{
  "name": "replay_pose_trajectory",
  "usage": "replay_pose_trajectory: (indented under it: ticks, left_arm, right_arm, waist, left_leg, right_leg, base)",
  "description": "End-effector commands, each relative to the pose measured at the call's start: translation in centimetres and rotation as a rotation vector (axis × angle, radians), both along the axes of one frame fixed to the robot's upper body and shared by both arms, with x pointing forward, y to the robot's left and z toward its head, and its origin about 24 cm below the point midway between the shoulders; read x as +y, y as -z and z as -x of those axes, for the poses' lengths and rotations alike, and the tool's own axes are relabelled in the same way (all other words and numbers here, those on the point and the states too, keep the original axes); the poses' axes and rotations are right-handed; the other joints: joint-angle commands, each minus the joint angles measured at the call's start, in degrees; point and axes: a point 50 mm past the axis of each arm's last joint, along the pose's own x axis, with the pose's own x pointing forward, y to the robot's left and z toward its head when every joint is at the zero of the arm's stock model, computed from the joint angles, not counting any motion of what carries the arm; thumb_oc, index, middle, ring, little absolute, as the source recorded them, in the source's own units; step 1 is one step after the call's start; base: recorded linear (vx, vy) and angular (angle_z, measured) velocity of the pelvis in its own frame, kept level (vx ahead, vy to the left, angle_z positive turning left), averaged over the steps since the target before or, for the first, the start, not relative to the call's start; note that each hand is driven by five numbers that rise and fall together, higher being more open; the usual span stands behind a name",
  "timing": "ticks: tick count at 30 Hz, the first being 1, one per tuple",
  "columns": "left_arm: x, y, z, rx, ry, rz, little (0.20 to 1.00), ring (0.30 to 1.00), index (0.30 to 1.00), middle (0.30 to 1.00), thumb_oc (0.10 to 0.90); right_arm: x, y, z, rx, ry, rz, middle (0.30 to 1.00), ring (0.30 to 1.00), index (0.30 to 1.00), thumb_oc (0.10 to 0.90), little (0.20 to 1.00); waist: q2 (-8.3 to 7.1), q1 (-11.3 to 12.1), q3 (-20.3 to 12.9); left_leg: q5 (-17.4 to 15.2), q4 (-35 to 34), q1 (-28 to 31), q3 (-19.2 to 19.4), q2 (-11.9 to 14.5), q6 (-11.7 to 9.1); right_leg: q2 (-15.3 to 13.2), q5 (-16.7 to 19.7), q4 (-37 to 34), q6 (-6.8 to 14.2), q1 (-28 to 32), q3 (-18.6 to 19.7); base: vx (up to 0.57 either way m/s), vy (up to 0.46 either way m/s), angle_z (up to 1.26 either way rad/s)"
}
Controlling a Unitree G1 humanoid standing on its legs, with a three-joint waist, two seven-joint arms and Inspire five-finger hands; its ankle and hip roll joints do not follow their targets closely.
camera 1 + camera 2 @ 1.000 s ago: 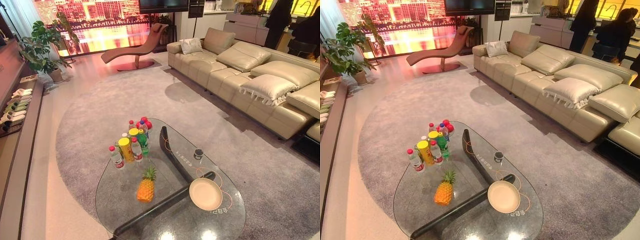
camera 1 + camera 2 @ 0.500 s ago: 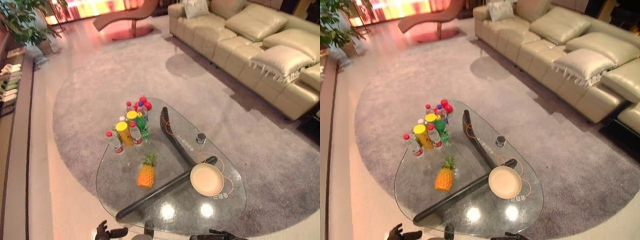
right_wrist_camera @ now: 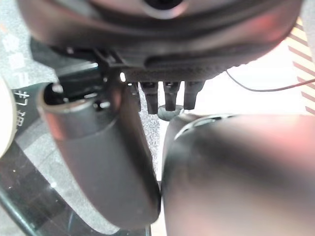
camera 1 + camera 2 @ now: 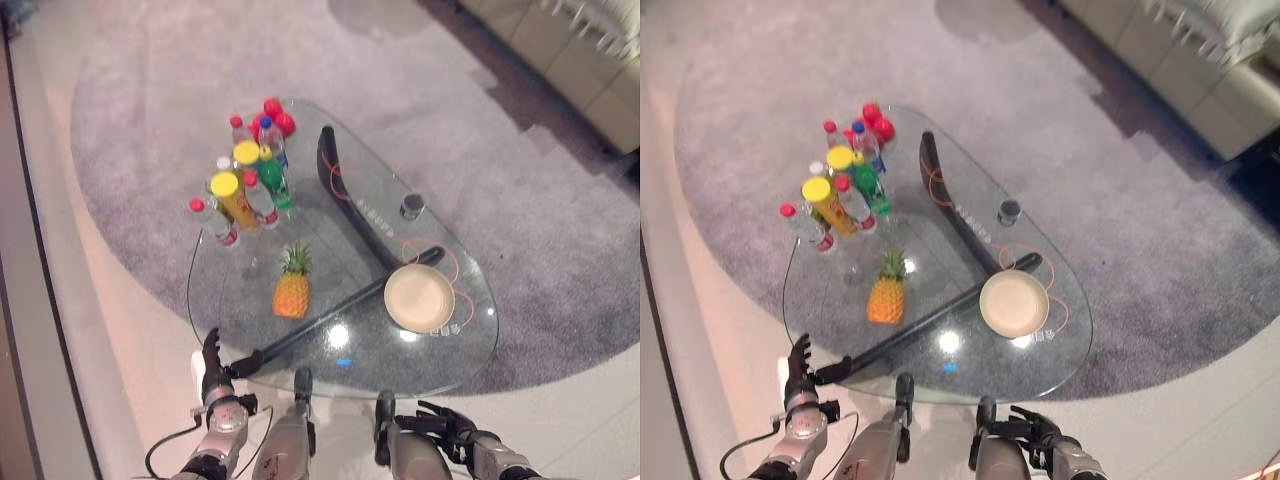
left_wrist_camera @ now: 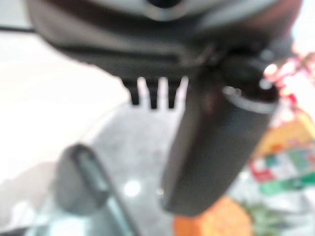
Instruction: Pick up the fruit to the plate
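Note:
A pineapple (image 4: 291,290) lies on its side near the middle of the glass table (image 4: 300,370), and shows orange past the thumb in the left wrist view (image 5: 216,223). A cream plate (image 4: 419,297) lies bare to the pineapple's right, close to the table's right rim. My left hand (image 4: 212,365) is at the table's near-left edge with straight fingers, holding nothing. My right hand (image 4: 445,425) hangs below the near edge, under the plate's side, fingers relaxed and holding nothing. Both hands are well short of the fruit.
A cluster of bottles and yellow cans (image 4: 245,180) stands at the table's far left. A small dark jar (image 4: 411,206) sits beyond the plate. The dark V-shaped base (image 4: 345,195) shows through the glass. A beige sofa (image 4: 590,60) lies at the far right on the grey rug.
The camera has tipped down toward the table, so the room beyond has slid out of view. Both hands have come further into view at the near edge. Nothing on the table moved.

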Motion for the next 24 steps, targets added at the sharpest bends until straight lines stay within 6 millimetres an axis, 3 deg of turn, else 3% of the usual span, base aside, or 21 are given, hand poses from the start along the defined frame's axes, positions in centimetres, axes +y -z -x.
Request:
replay_pose_trajectory:
  ticks: [1,3,4,11,24]
  left_arm:
    - [0.8,-5.6,-2.9,-0.302,0.005,-0.055,0.900,0.900,0.900,0.900,0.800]
    - [0.8,-5.9,-3.1,-0.318,0.009,-0.052,0.900,0.900,0.900,0.900,0.800]
    - [0.6,-7.8,-3.9,-0.399,0.020,-0.021,0.900,0.900,0.900,0.900,0.800]
    - [-0.5,-14.5,-5.3,-0.648,0.107,0.095,0.900,0.900,0.900,0.900,0.800]
    - [-2.0,-19.1,-6.3,-0.782,0.241,0.135,0.900,0.900,0.900,0.900,0.800]
  right_arm:
    - [-0.5,0.1,1.1,0.017,-0.006,0.043,0.900,0.900,0.900,0.800,0.900]
    - [-0.5,0.1,1.1,0.012,-0.004,0.042,0.900,0.900,0.900,0.800,0.900]
    - [-0.5,-0.2,0.6,-0.017,-0.002,0.036,0.900,0.900,0.900,0.800,0.900]
    - [-0.5,-1.1,-0.4,-0.084,0.040,0.017,0.900,0.900,0.900,0.800,0.900]
    - [0.1,-1.6,-0.9,-0.131,-0.015,0.014,0.900,0.900,0.900,0.800,0.900]
  waist:
    - [-2.58,0.2,2.1]
    - [-2.60,0.2,2.2]
    - [-2.71,0.2,3.3]
    - [-2.61,0.3,6.3]
    - [-3.33,-0.5,6.3]
  left_leg:
    - [-3.7,8.1,-1.9,-2.2,-4.4,2.4]
    - [-3.8,8.3,-2.1,-2.3,-4.4,2.5]
    - [-4.0,9.3,-3.1,-2.3,-4.7,2.6]
    - [-4.4,11.3,-6.2,-1.4,-5.0,2.8]
    - [-4.4,13.9,-14.1,-0.1,-4.7,3.3]
  right_leg:
    - [0.1,8.3,-2.9,-1.0,-2.3,1.0]
    - [0.1,8.3,-2.8,-1.0,-2.4,1.0]
    - [0.0,8.4,-2.4,-1.0,-3.1,1.0]
    - [-0.4,8.9,-1.9,-0.9,-5.7,0.8]
    - [-0.6,10.2,-0.7,-0.5,-13.6,1.1]
  base:
    - [-0.05,-0.016,0.02]
    - [-0.02,-0.003,0.03]
    - [-0.04,-0.004,0.07]
    - [-0.04,0.000,0.02]
    - [0.00,0.000,0.00]
